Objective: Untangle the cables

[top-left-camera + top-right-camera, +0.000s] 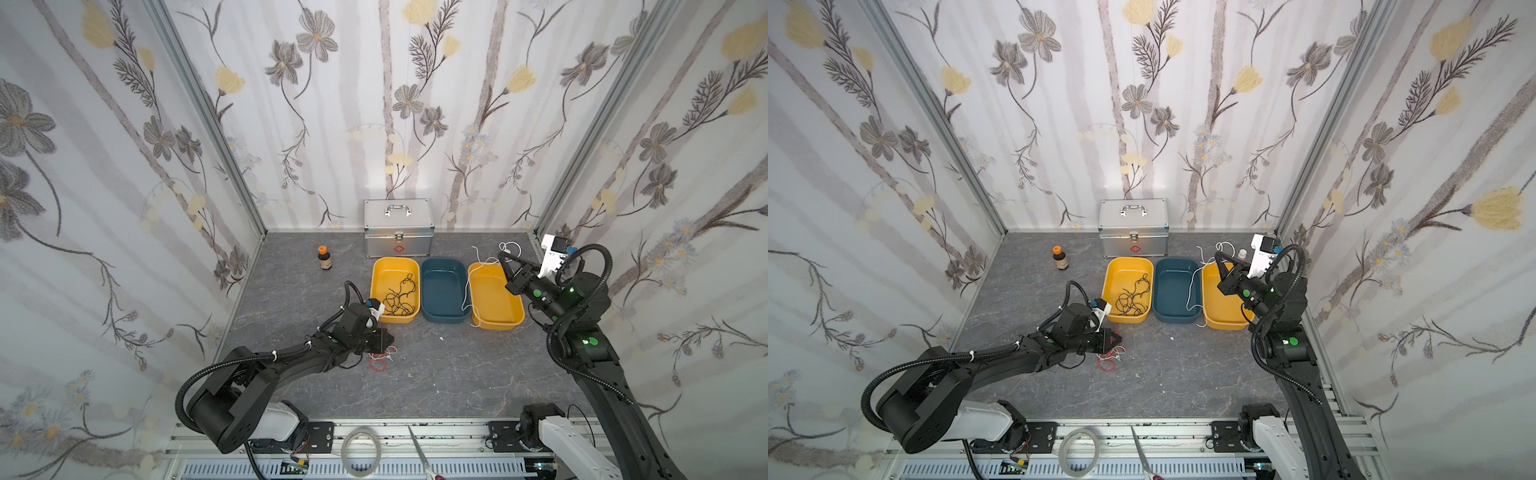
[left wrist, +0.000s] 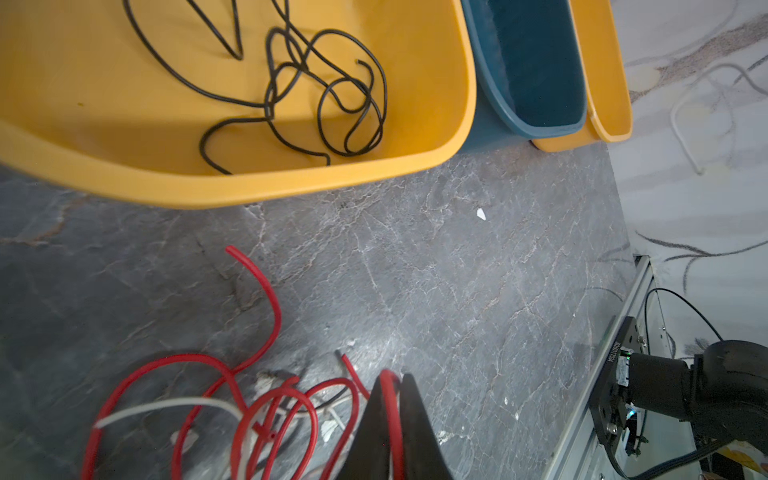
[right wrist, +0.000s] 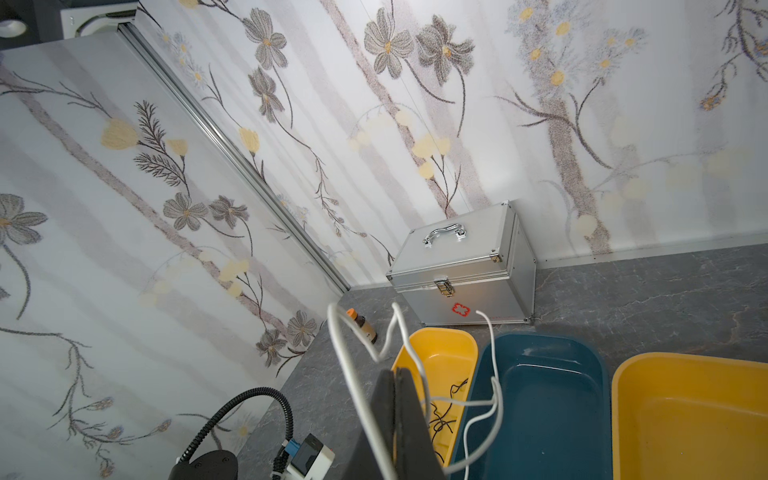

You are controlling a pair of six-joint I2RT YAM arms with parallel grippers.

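A tape ring [image 1: 343,454] and scissors [image 1: 419,451] lie at the front edge. Beyond them, low over the grey table [image 1: 436,374], the left gripper [image 2: 392,380] is pinched closed on a strand of the red cable [image 2: 277,316]. The rest of that cable lies in loose loops on the table beside the fingers, with a white strand [image 2: 166,405] running through them. Further back three tubs stand side by side. The left yellow tub [image 1: 395,258] holds the black cable [image 2: 270,83] in a curly heap, next to the blue tub [image 1: 442,320] and the right yellow tub [image 1: 498,324]. Raised above the far end of that last tub, the right gripper [image 1: 503,254] is clamped on the white cable [image 3: 495,361], which loops past the fingertips and hangs down where the blue and right yellow tubs meet. At the back stand a brown bottle [image 1: 324,258] and a metal case [image 1: 398,228]
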